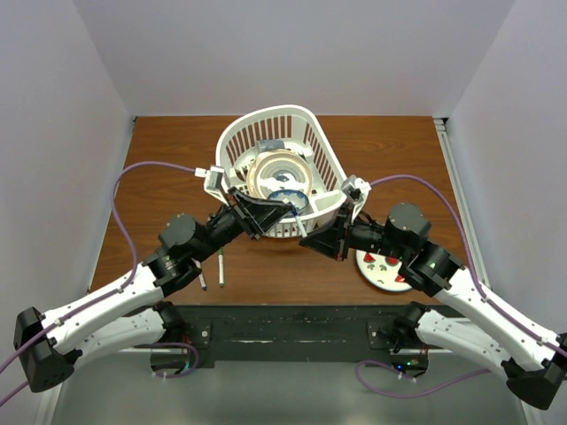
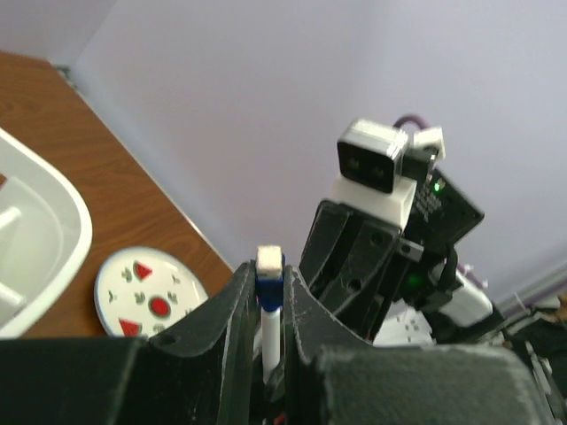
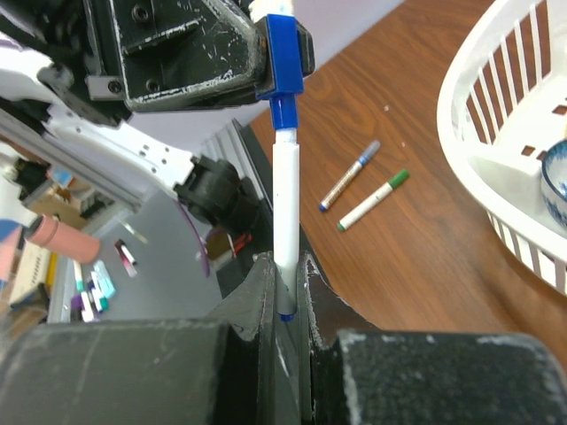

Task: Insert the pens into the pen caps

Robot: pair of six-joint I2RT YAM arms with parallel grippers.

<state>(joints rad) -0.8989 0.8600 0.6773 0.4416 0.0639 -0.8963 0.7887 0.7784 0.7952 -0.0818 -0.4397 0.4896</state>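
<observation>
A white-barrelled pen (image 3: 285,190) stands straight up out of my right gripper (image 3: 285,274), which is shut on its lower barrel. Its upper end sits in a blue pen cap (image 3: 285,51), and my left gripper (image 2: 270,285) is shut on that cap (image 2: 270,290). From above, the left gripper (image 1: 285,211) and the right gripper (image 1: 310,235) meet in front of the basket, and the held pen shows between them. Two more pens, one grey-ended (image 3: 350,175) and one green-ended (image 3: 374,200), lie side by side on the table (image 1: 201,274) (image 1: 221,268).
A white slatted basket (image 1: 232,142) holding dishes, among them a blue-patterned bowl (image 1: 288,199), stands at the middle back of the brown table. A round white plate (image 1: 379,282) with red shapes lies under the right arm. The table's near edge runs just in front of the two loose pens.
</observation>
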